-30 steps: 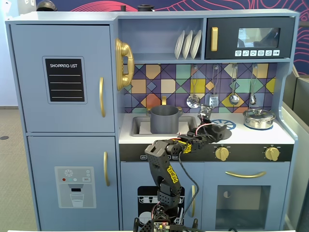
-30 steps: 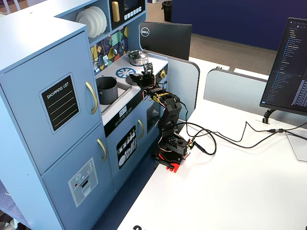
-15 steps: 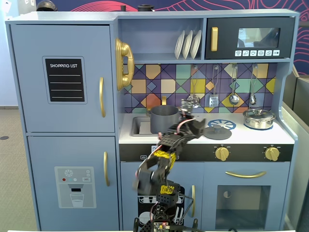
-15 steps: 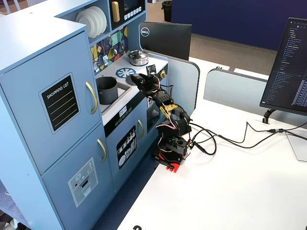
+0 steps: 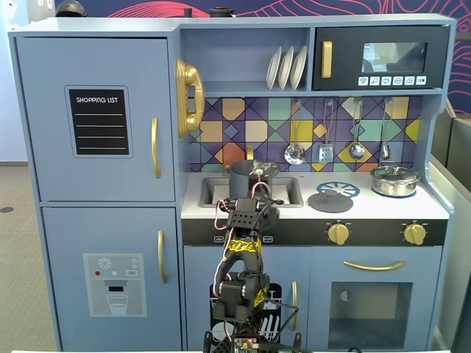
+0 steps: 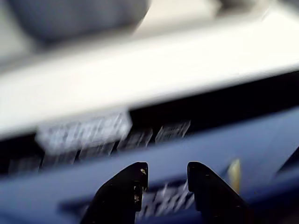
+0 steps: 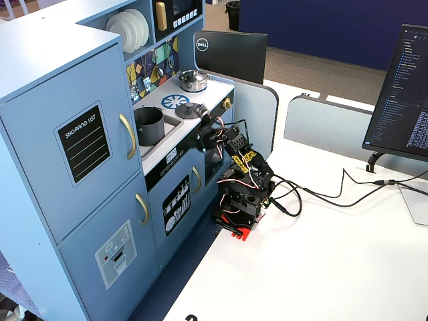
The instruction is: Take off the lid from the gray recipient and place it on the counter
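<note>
The dark gray lid lies flat on the counter, just in front of the printed blue burner ring; the side-on fixed view shows the lid too. The gray recipient stands uncovered in the sink recess, and its lower part is hidden behind my arm. From the side the recipient shows whole. My gripper is open with nothing between its fingers. It faces the black control strip below the counter's edge, apart from lid and recipient. In the front fixed view the gripper sits left of the lid.
A shiny silver pot with its own lid stands at the counter's right end. Utensils hang on the tiled back wall. Yellow knobs stick out of the front panel. The arm's base stands on the white desk.
The arm has drawn back and to the left from the lid, which stays in front of the burner ring. The gripper dropped from above the counter to its front edge.
</note>
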Controlling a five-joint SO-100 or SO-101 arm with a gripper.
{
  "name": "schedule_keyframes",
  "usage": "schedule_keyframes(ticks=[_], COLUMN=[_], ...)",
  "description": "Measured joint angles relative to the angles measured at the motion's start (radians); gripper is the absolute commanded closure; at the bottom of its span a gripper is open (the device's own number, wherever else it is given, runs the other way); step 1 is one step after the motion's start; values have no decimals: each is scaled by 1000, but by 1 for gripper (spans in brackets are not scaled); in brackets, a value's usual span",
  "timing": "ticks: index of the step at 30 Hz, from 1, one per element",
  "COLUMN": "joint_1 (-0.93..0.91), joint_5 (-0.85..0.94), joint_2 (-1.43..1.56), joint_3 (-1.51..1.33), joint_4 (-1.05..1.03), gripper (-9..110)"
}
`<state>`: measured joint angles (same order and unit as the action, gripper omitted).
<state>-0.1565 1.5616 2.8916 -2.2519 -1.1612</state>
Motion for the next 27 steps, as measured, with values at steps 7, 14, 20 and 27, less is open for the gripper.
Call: schedule_keyframes(ticks=[7, 14, 20, 27], joint_1=[112, 166, 166, 170], joint_5=[12, 8, 8, -28], joint_2=[60, 166, 273, 290], joint_3=[-273, -571, -707, -724], joint_4=[-40, -54, -195, -207], gripper=[102, 102, 100, 98])
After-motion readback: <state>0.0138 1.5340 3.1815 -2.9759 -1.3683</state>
